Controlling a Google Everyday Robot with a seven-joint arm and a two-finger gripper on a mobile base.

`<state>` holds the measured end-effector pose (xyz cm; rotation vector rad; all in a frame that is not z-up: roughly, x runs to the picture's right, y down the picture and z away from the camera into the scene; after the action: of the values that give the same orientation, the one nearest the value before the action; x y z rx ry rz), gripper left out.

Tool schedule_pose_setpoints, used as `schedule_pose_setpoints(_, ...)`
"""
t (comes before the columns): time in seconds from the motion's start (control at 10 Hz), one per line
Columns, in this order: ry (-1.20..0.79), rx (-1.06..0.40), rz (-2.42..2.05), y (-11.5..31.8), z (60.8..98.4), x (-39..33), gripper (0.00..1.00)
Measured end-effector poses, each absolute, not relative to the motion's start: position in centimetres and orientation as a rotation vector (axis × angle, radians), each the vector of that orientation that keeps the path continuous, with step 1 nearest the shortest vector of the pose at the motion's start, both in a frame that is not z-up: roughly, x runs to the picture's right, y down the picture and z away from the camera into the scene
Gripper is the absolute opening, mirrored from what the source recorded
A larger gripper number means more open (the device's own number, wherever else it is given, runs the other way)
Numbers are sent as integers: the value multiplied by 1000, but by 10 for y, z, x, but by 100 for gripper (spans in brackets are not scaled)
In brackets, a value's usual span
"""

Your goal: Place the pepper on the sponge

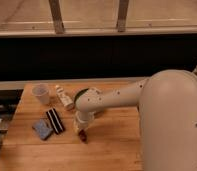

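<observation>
one pepper point(83, 136), one sponge point(42, 129), one cup point(41, 93), one bottle point(65, 97)

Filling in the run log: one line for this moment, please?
phase: grasp | pincer: shut on slim dark red pepper, low on wooden table | blue-grey rectangular sponge: apart from pepper, bare

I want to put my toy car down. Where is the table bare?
Bare table runs along the front edge, below the sponge and the pepper that the gripper pinches. Crowded: back-left, around cup, bottle, striped block.

Tool point(82, 131) low over table point(122, 147), clamped on pepper point(84, 137); sponge point(42, 129) near, apart
</observation>
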<state>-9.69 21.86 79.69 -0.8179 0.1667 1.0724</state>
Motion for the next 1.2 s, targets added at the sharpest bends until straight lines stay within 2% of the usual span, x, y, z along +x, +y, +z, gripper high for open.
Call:
schedule_pose_setpoints(0.4,89,-681,1051,156,760,-102,0)
schedule_pose_setpoints(0.6,72,-640,1000,135,758,-122,0)
schedule_pose_setpoints(1.0,8,-643,844,117,758,-184,0)
schedule_pose_setpoints(1.2,-30,-665,768,123,748,-218,0)
